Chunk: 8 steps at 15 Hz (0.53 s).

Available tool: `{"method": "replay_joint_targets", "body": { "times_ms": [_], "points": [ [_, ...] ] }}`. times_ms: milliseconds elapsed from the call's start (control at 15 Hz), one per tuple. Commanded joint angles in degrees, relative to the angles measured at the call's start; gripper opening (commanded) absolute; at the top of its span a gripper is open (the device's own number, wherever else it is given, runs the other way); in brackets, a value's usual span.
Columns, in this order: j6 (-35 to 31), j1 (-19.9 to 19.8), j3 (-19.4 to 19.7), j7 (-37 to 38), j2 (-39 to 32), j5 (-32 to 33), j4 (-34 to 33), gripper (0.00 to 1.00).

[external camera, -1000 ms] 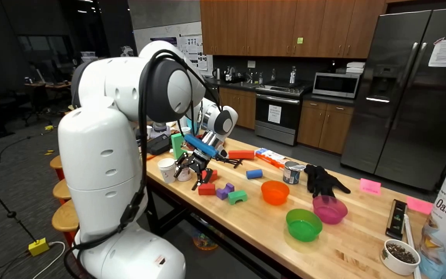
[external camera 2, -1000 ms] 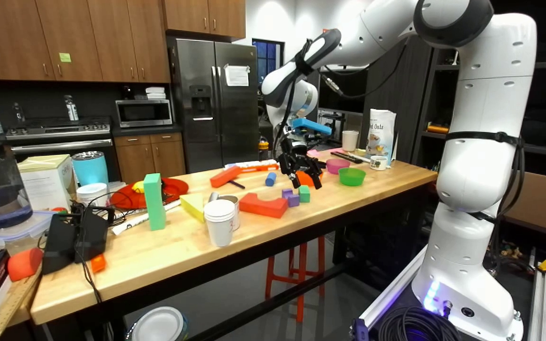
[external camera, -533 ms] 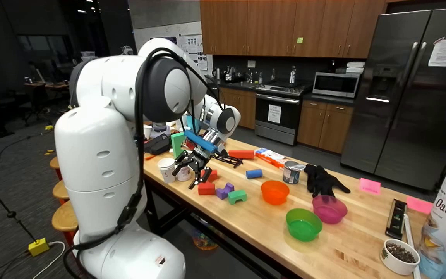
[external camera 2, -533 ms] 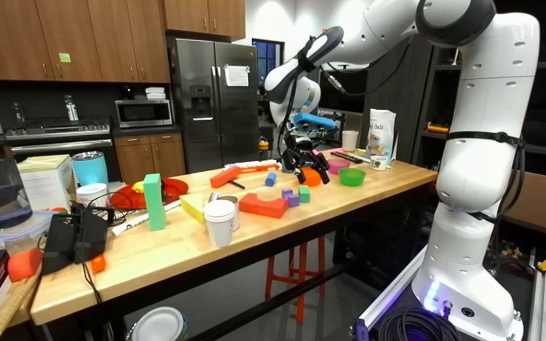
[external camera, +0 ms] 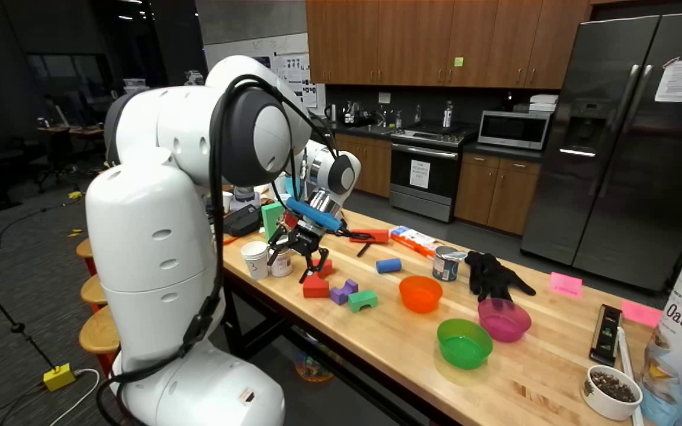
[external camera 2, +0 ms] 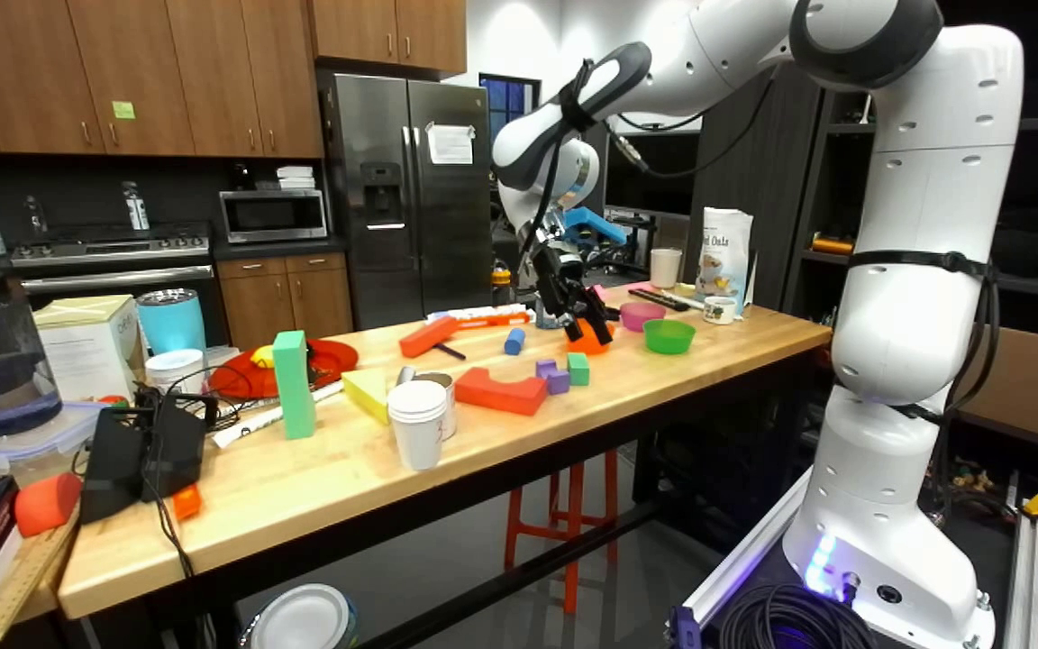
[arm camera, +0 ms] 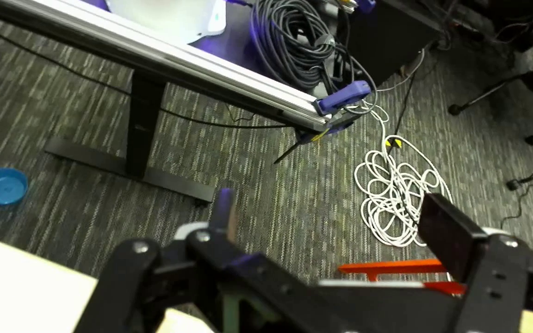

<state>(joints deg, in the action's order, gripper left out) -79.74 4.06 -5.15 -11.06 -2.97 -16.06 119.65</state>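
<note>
Nothing fills the spread claw [arm camera: 333, 222], so it bears no load; below it, the worktop [external camera 2: 330, 473] carries the red block [external camera 2: 494, 397], with the purple block [external camera 2: 558, 382] just beside that, seemingly steady on flat sides.

you have the red block [external camera 2: 501, 397], chunky with a curved notch in one long side, resting flat on the desk [external camera 2: 303, 478], just below mid-frame in an exterior view.

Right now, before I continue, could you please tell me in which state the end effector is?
End effector: open, with a wide gap and nothing held in the wrist view.
</note>
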Motion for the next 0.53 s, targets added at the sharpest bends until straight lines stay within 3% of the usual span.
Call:
{"method": "replay_joint_targets", "body": {
  "times_ms": [0, 467],
  "points": [
    [-2.02, 1.75, -1.42, -4.72, 4.93, 4.86, 1.26, 1.00],
    [1.16, 8.04, -6.98, -5.92, 12.06, 16.52, 1.04, 1.00]
  ]
}}
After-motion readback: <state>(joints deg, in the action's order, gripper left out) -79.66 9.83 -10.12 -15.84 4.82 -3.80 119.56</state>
